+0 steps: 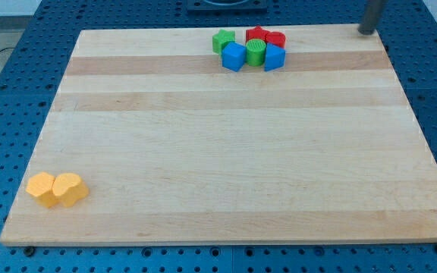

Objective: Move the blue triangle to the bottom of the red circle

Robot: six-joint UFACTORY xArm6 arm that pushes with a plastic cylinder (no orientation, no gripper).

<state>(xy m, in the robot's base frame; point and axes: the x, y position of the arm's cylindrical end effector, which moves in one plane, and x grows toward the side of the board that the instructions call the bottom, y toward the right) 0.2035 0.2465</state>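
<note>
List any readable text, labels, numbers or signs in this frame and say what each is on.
None can be read. The board, the blue blocks, green blocks, red blocks and yellow blocks carry no markings. The rod's tip at the view's top right, clear of the blocks, is plain too. The dark object at the top edge shows no legible text.
</note>
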